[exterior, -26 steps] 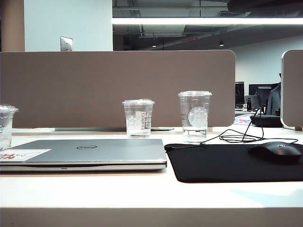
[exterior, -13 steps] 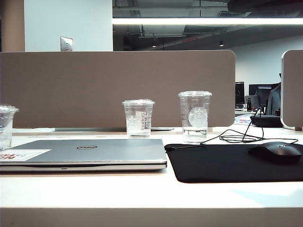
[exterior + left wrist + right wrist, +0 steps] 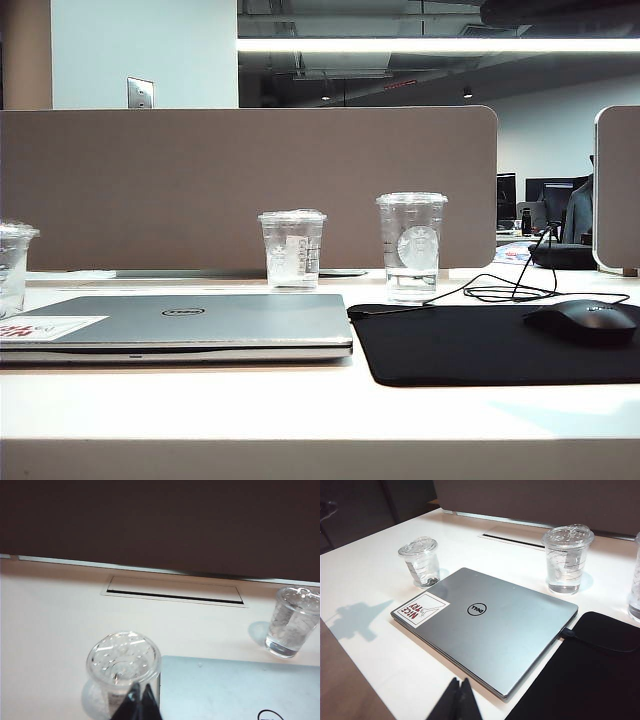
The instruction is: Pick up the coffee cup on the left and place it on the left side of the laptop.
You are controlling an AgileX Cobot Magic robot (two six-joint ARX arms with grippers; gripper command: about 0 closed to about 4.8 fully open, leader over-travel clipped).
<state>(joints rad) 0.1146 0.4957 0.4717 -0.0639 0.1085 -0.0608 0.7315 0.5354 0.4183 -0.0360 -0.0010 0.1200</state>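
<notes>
Standing just beyond the clenched left gripper (image 3: 140, 700), the coffee cup (image 3: 122, 667) touches the laptop (image 3: 235, 687); right gripper (image 3: 460, 695) clenched in front of the laptop's near edge.

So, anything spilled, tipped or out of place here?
Nothing stands out. The coffee cup stands upright beside the closed laptop, lid on, no spill. Left gripper and right gripper are both shut, holding nothing.

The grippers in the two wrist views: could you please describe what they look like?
Little of either shows. The left gripper appears as two slim, dark, pointed fingertips pressed together into a wedge. The right gripper looks the same: black, tapered tips forming a narrow point. No cables or markings are visible, and only the right arm appears in the exterior view.
</notes>
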